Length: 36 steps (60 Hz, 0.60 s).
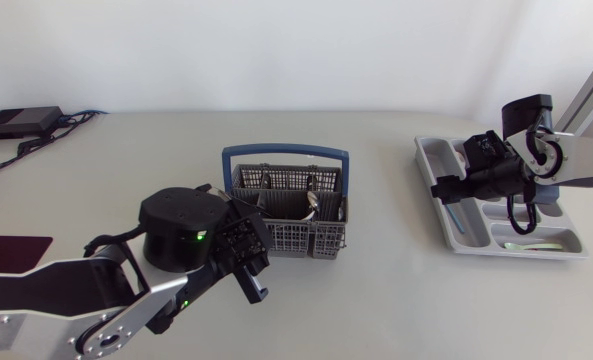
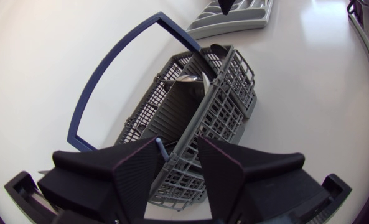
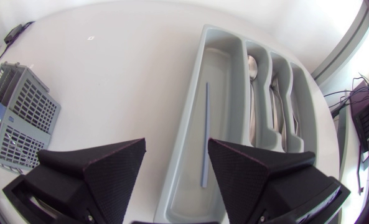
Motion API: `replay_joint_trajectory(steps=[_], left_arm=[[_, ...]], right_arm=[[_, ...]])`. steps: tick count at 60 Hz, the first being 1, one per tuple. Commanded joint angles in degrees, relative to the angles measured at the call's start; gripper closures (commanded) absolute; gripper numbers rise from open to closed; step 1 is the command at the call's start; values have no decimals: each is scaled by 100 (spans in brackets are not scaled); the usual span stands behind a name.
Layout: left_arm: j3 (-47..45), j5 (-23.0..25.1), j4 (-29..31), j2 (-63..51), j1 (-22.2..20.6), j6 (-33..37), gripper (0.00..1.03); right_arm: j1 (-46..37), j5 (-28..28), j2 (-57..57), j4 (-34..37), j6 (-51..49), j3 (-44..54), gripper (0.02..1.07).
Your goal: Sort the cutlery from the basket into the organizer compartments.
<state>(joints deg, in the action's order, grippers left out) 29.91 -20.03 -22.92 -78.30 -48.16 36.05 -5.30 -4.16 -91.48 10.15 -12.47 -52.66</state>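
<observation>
The grey cutlery basket (image 1: 286, 215) with a blue handle (image 1: 286, 153) stands mid-table; a spoon (image 1: 313, 203) and other cutlery stand in it. My left gripper (image 1: 251, 262) is at its front left corner. In the left wrist view the left gripper (image 2: 182, 149) is open, astride the basket's (image 2: 196, 118) wall, with a thin blue rod (image 2: 162, 148) against one finger. The grey organizer (image 1: 566, 245) lies at the right, and my right gripper (image 1: 452, 192) hovers over its left side. Seen from the right wrist, the right gripper (image 3: 177, 146) is open and empty above the organizer's (image 3: 193, 112) long compartment, where a blue stick (image 3: 205, 134) lies. Spoons (image 3: 252, 68) fill neighbouring compartments.
A black box (image 1: 21, 122) with cables sits at the back left of the table. A dark red mat (image 1: 11, 250) lies at the left edge beside my left arm. Bare tabletop separates the basket from the organizer.
</observation>
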Motion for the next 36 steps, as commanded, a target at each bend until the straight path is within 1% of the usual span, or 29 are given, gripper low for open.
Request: replay_joint_trajectory(steps=[1,3,11,13,16,26,31,36], left_arm=[[199,-45,-134,-168,53,86,67],[217,-45,-143,-177,61,86,67],[296,-45,-204,-229,123,77,79],[296,-45,-222,-229,132,69,79],[305,-45,-257,-247,132,60,83],[305,-45,-283,-256,158,33,91],[287,-45,-345,-238,202,25,100],[270,-36,-433,-203,237,16,100]], right_arm=[[38,82,87,-57,-98,186,34],[38,82,87,-75,-98,204,34],[29,74,104,-119,-133,248,34],[38,74,113,-119,-133,257,34],[38,74,122,-119,-133,265,34],[38,74,148,-163,-151,318,34],[38,74,175,-189,-186,353,34],[38,74,175,-207,-194,371,34]])
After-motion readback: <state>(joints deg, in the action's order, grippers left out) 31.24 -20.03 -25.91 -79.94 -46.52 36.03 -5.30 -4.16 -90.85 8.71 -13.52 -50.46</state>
